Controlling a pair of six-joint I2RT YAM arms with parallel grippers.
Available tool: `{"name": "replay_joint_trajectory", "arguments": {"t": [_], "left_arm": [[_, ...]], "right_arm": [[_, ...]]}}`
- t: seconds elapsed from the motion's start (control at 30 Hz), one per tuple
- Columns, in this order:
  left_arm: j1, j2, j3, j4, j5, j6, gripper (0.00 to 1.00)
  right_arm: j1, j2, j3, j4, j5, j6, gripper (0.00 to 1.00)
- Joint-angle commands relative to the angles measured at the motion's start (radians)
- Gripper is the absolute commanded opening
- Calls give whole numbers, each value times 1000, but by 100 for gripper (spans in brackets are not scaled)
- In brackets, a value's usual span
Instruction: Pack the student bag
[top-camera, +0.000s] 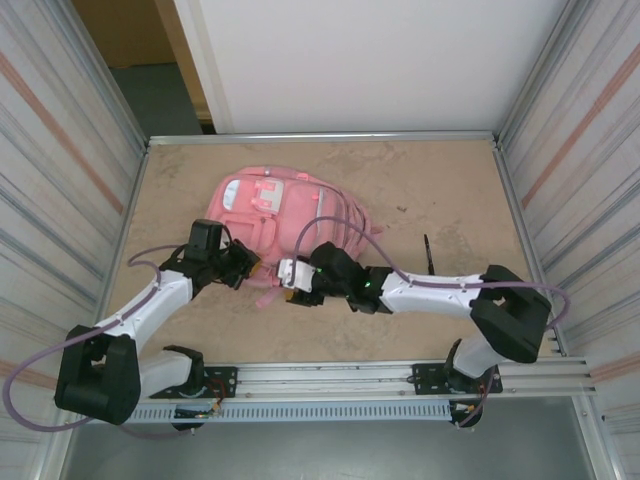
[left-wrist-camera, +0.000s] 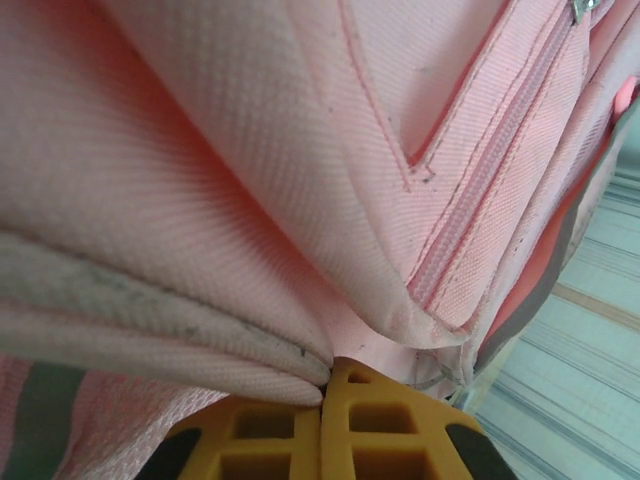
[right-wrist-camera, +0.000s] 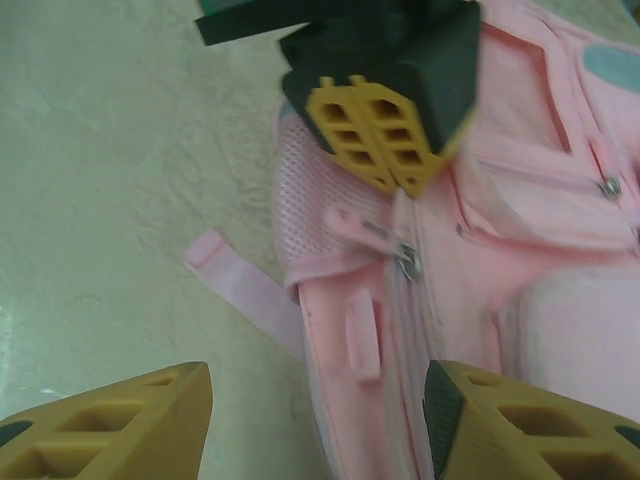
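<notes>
I see the student bag (top-camera: 270, 205) lying flat, left of centre on the table (top-camera: 440, 190), with my left gripper (top-camera: 243, 268) pinched tight on a fold at its near edge. My right gripper (top-camera: 290, 278) hangs just beside it, jaws parted and holding nothing, over a zip pull (right-wrist-camera: 408, 262) and a loose strap (right-wrist-camera: 245, 285). A thin dark object (top-camera: 427, 252) lies to the right, apart from the bag.

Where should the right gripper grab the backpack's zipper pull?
Pinch the pink fabric pull tab on the student bag; it sticks out sideways from the metal slider, below the shut left gripper. Approach from the near end, where the open right gripper faces it.
</notes>
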Motion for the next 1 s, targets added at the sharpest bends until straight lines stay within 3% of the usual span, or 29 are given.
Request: {"name": "replay_joint_trajectory", "arguments": {"t": [0.0, 0.1, 0.37, 0.57, 0.8, 0.97], "left_arm": [[-1, -13, -1, 29, 74, -31, 0], [0, -11, -14, 55, 91, -52, 0], [-2, -8, -20, 57, 160, -74, 0], [-2, -16, -36, 64, 158, -90, 0], [-2, -12, -32, 71, 159, -99, 0], [-2, -21, -30, 71, 168, -101, 0]], "right_arm": [[31, 81, 18, 204, 129, -172, 58], [66, 165, 8, 380, 247, -217, 59], [80, 284, 40, 531, 377, -145, 56], [79, 285, 38, 508, 375, -80, 51], [95, 275, 44, 487, 363, -15, 31], [121, 307, 42, 515, 362, 25, 25]]}}
